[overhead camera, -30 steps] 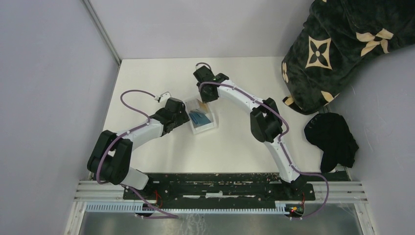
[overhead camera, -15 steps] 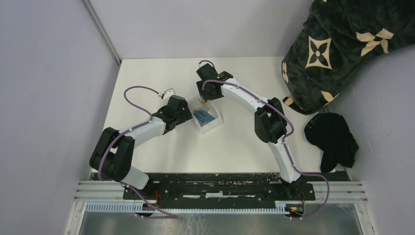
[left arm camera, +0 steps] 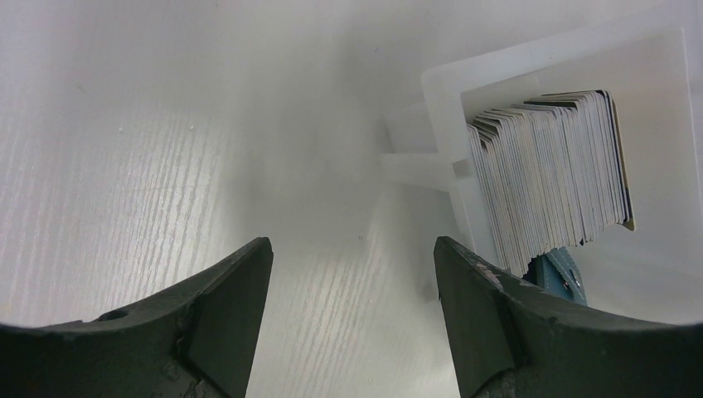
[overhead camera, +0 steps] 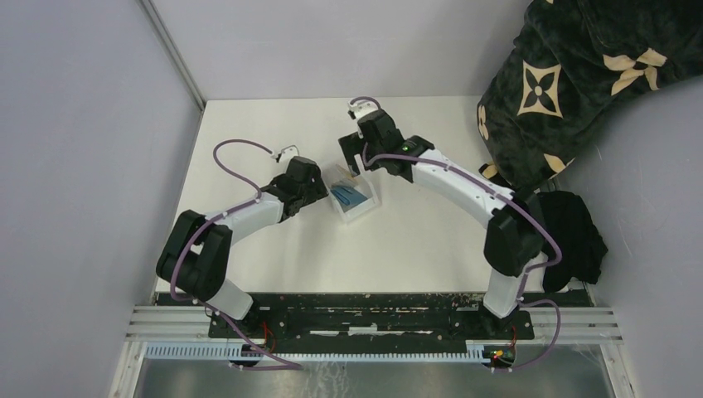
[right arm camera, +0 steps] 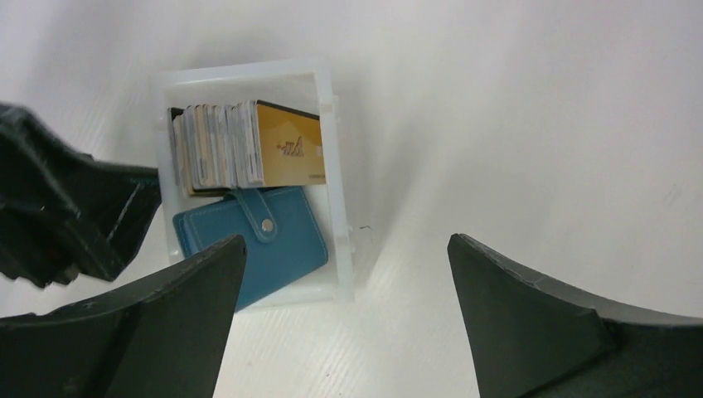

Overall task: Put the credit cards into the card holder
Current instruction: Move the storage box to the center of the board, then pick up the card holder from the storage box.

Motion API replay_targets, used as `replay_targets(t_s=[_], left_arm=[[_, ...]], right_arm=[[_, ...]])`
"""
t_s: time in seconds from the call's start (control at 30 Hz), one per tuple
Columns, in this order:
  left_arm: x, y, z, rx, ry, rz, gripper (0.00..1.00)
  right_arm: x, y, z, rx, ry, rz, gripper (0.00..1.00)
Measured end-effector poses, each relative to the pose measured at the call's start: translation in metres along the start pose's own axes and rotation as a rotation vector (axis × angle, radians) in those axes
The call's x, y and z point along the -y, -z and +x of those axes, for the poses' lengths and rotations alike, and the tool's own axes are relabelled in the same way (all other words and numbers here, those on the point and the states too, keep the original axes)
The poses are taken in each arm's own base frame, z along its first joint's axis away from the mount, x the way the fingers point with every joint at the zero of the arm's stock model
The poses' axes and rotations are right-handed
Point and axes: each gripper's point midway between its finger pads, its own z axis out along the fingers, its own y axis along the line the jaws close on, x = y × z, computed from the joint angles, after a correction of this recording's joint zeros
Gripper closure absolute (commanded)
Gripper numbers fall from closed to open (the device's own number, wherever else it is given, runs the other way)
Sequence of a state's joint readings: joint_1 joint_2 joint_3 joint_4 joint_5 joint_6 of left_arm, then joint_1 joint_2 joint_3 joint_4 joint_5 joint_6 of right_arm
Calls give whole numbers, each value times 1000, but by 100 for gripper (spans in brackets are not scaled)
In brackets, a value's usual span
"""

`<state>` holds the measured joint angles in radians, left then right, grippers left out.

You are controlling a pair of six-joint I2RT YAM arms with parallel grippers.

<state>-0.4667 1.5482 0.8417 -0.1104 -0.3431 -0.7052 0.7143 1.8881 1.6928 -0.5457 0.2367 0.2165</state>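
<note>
Top external view: from the bottom of the frame the left arm reaches up toward the centre and the right arm curves in from the right. Both end beside a clear tray on the white worktop.

In the left wrist view the left jaws stand spread with nothing between them, low over bare worktop. The tray's corner lies just beyond, at the upper right.

In the right wrist view the right jaws are also spread wide and empty, looking down on the tray. Inside it the card holder lies flat in the lower half, teal, its snap tab fastened. The credit cards stand on edge in a packed row just above it, touching it, with a gold-yellow card facing outward at the right end.

Farther off, at the upper right of the top external view, a dark patterned blanket hangs over the worktop's corner.
</note>
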Motion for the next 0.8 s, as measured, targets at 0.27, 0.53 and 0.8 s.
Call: replay_targets(t_s=[0.27, 0.53, 0.8], left_arm=[[5, 1, -9, 14, -30, 11, 20], [4, -3, -14, 16, -31, 4, 20], [5, -13, -10, -3, -37, -8, 20]], right_arm=[[-2, 26, -13, 172, -43, -105, 1], [-19, 27, -5, 136, -21, -240, 15], [-32, 21, 26, 31, 51, -276, 15]])
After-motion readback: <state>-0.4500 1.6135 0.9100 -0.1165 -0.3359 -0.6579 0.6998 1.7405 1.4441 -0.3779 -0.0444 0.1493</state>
